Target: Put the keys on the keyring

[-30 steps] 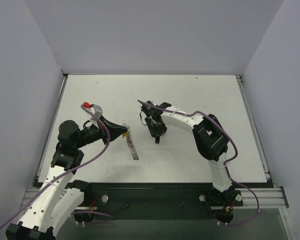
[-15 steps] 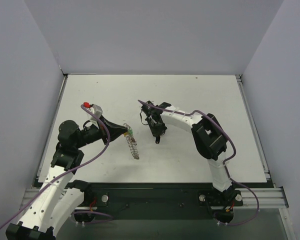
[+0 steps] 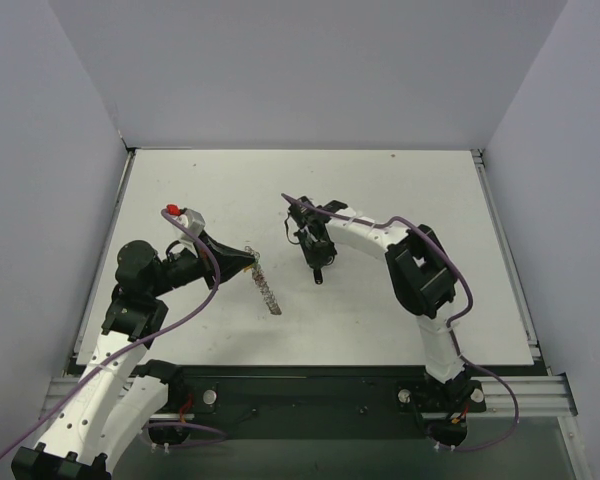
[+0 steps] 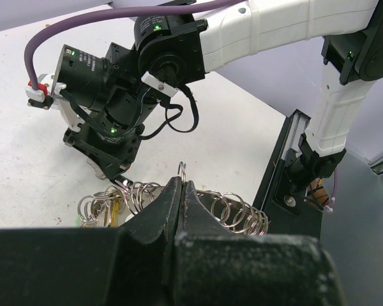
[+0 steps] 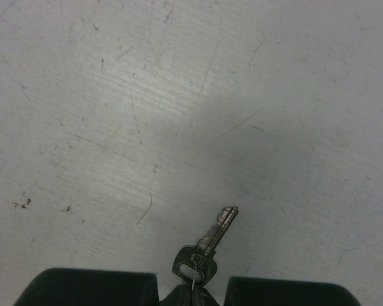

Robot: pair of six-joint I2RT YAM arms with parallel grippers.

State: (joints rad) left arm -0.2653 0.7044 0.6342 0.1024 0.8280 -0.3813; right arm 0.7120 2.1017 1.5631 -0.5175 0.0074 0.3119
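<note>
Left gripper (image 4: 182, 188): clamped on keyring (image 4: 236, 207)
Right gripper (image 5: 193, 294): pinching 1 key (image 5: 212, 241), apart from keyring
Remaining: threading it on

- The table (image 3: 410, 200) has a pale, matte white top. In the right wrist view its surface shows fine scratches and a few dark specks (image 5: 22, 203).
- Plain grey-lilac walls close it in on three sides: a back wall (image 3: 310, 70), a left wall (image 3: 40, 200) and a right wall (image 3: 570, 200).
- A black plate (image 3: 310, 385) runs along the table's near edge, meeting a silver metal rail (image 3: 525, 385) at its right end.
</note>
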